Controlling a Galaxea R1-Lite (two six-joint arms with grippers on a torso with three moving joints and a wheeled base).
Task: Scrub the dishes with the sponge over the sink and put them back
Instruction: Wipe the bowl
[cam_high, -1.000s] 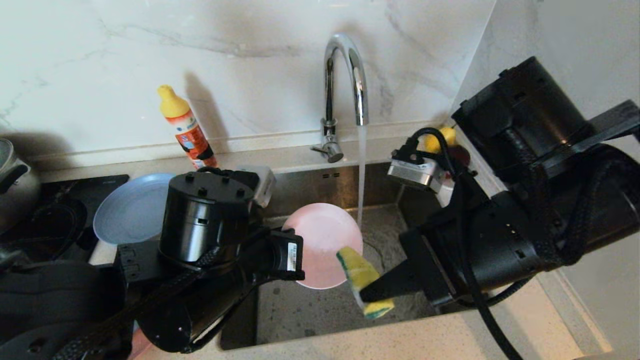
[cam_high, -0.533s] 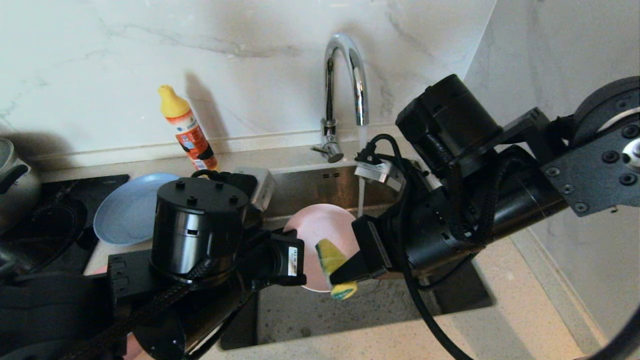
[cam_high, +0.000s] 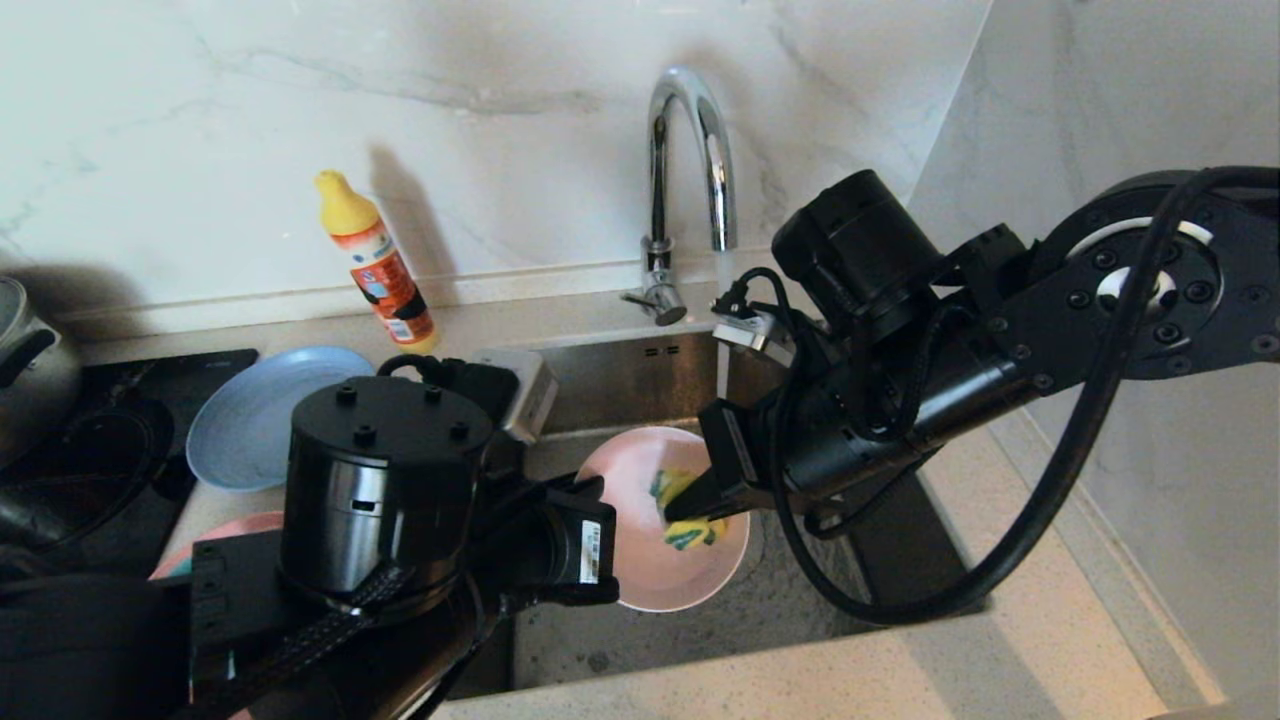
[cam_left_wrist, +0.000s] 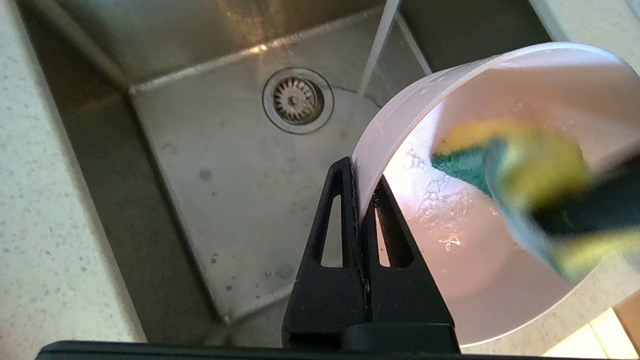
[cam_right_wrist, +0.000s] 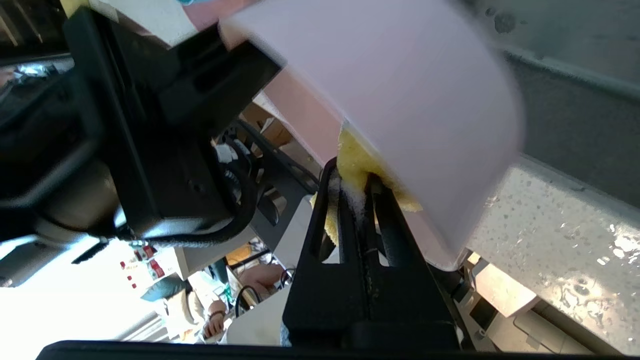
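Tilting toward the right pincer (cam_high: 672, 512), pink bowl (cam_high: 690, 570) meets sponge (cam_high: 683, 510)

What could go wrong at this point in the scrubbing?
The left gripper pinches only the rim of the pale pink bowl, held tilted above the sink; pressure from the sponge in the right gripper could lever it loose. Suds inside the bowl may make that rim slippery. The tap is running, so splashing is possible.

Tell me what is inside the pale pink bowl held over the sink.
Inside the pale pink bowl: the sponge, pinched by the right pincer, plus suds. The bowl surface beneath the sponge is covered.
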